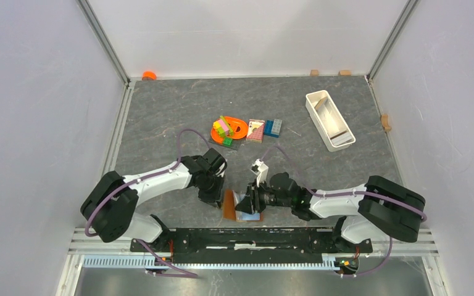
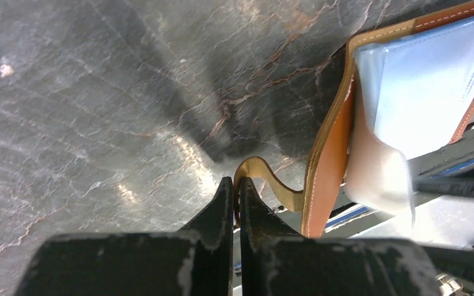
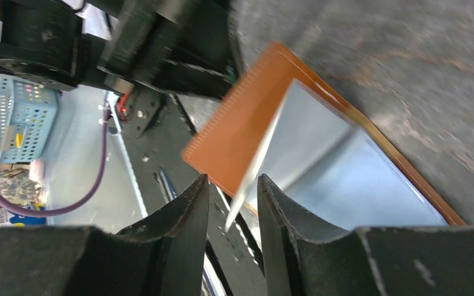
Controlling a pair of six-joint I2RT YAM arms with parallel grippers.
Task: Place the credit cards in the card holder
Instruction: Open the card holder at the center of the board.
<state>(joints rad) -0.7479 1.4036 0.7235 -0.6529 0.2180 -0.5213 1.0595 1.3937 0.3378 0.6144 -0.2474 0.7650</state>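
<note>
At the middle of the near edge of the grey stone-patterned desk [image 1: 160,111], the left jaws are pressed together on the tan leather snap strap [image 2: 270,179] of the small brown leather folding card holder [image 2: 328,166]. The holder lies open with one flap lifted. Its leather looks soft and light, and will likely bow and skid when pushed, so the strap or a flap edge is the sensible hold.

Inside the holder, a thin pale blue sleeve leaf [image 3: 296,135] tilts up. It should be light, slick and soft with a little spring. It is best pinched at its free edge. The right jaws stand part-way apart with that leaf's edge between them; whether they pinch it I cannot tell.

Count: one holder, and no card that I can be certain of. The pale blue panel under the holder's stitching may be a card or a pocket.
</note>
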